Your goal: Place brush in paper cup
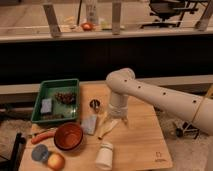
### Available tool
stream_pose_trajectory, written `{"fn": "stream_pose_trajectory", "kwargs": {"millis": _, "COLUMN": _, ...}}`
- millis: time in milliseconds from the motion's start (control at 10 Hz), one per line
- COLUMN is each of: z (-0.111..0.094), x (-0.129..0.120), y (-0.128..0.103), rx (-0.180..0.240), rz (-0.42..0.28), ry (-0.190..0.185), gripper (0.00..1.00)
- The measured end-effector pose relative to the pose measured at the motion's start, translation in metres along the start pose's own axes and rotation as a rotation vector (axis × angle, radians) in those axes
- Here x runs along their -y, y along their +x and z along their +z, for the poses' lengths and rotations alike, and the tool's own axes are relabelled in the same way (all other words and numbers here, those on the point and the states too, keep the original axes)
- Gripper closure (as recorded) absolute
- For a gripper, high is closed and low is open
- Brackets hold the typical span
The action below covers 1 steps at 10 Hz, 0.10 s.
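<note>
The white paper cup (105,155) sits on the wooden table (142,145) near its front edge. A pale elongated thing, which looks like the brush (105,130), lies slanted on the table just above the cup and next to a grey block (90,124). My gripper (114,123) hangs from the white arm (160,96) right over the upper end of the brush, well above the table. The arm's wrist hides part of it.
A red-brown bowl (68,136) stands left of the cup. A green tray (74,100) with small items is at the back left. A small dark metal cup (94,104), a blue-grey tin (39,152), an orange fruit (56,161) and a red-orange stick (42,136) are nearby.
</note>
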State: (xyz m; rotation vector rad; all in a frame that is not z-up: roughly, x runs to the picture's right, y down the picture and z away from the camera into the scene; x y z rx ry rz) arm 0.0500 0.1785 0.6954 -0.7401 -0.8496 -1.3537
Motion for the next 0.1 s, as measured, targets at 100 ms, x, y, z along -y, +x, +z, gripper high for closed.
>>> {"fn": "stream_pose_trajectory", "kwargs": {"millis": 100, "z": 0.0000, "x": 0.0000, "y": 0.0000, "rx": 0.000, "rz": 0.000, "ry": 0.000, "gripper": 0.20}}
